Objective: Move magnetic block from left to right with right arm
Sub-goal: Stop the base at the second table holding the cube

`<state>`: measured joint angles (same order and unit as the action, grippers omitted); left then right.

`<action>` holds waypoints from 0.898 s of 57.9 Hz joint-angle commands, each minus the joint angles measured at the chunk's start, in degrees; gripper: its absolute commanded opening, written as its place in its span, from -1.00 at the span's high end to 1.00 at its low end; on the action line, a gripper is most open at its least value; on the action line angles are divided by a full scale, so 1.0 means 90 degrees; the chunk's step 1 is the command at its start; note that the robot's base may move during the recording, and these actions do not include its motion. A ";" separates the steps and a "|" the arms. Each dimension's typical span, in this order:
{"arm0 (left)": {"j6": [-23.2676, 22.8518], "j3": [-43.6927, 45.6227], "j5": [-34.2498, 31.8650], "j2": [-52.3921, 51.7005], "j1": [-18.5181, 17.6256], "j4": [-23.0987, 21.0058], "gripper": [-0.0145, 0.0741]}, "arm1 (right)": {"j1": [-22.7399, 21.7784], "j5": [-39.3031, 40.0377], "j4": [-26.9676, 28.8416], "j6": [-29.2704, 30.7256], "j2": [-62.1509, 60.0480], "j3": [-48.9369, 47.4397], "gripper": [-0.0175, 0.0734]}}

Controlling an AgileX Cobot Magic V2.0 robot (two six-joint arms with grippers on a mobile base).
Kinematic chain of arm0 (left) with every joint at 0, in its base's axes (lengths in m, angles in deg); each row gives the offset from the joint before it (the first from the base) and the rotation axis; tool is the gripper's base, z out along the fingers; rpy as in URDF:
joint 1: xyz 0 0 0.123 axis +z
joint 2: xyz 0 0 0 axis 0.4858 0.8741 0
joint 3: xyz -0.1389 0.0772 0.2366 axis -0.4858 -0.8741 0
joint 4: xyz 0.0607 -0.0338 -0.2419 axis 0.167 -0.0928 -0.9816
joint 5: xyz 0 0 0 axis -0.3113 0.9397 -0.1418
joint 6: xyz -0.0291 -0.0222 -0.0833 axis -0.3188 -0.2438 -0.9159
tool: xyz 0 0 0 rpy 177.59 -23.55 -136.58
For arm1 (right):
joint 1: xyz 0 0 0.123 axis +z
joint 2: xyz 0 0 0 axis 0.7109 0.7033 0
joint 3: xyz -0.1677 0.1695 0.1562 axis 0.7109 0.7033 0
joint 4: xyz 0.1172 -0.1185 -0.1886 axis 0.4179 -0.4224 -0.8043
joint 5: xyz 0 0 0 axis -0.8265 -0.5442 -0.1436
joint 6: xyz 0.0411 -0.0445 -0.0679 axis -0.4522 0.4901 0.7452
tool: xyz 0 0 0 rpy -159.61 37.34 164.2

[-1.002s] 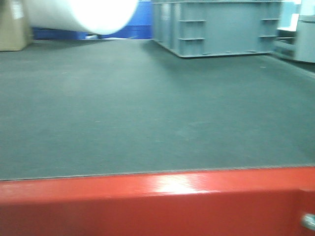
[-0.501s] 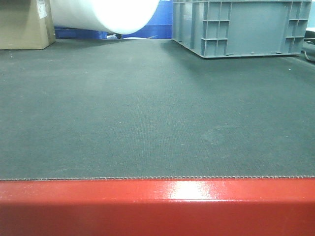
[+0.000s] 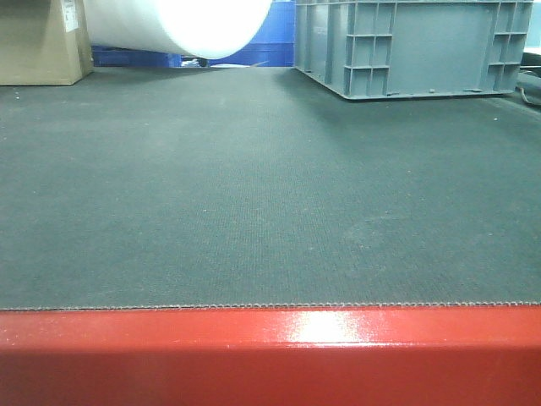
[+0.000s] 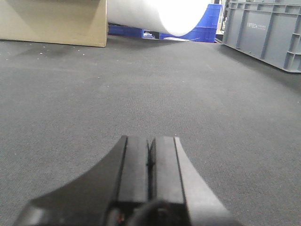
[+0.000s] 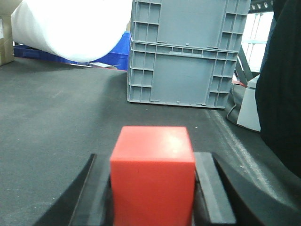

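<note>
The block (image 5: 153,174) sits between the right jaws, which press against its left and right faces. Its top and near faces are in plain sight. Whether it touches the table (image 3: 254,186) below cannot be told from the wrist view. The left jaws are brought together with only a thin seam between them and hold nothing. They sit well above the dark mat.

At the far right of the table stand two grey crates (image 5: 188,70), one stacked on the other. Their ribbed walls hide whatever is inside. Left of them, at the far edge, is a blue bin (image 5: 115,52), its contents also hidden. A thick white roll (image 3: 177,25) lies in front of the bin. A closed cardboard box (image 3: 42,42) stands at the far left. A glossy red edge (image 3: 270,355) runs along the near side of the table.
</note>
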<state>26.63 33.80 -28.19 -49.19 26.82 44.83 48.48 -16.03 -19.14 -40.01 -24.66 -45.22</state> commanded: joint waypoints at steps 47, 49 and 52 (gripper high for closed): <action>-0.0048 -0.0057 -0.0531 -0.0045 -0.0036 -0.0017 0.96 | 0.0033 -0.1151 0.0782 -0.0008 0.2626 -0.1374 0.03; -0.0048 -0.0057 -0.0531 -0.0045 -0.0036 -0.0017 0.96 | 0.0090 -0.1144 0.0669 -0.0063 0.2942 -0.1476 0.03; -0.0048 -0.0057 -0.0531 -0.0045 -0.0036 -0.0017 0.96 | 0.0219 -0.1121 0.0441 -0.0254 0.3372 -0.1624 0.03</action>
<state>26.63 33.80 -28.19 -49.19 26.82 44.83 49.22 -30.62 -12.32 -40.71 -0.23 -55.89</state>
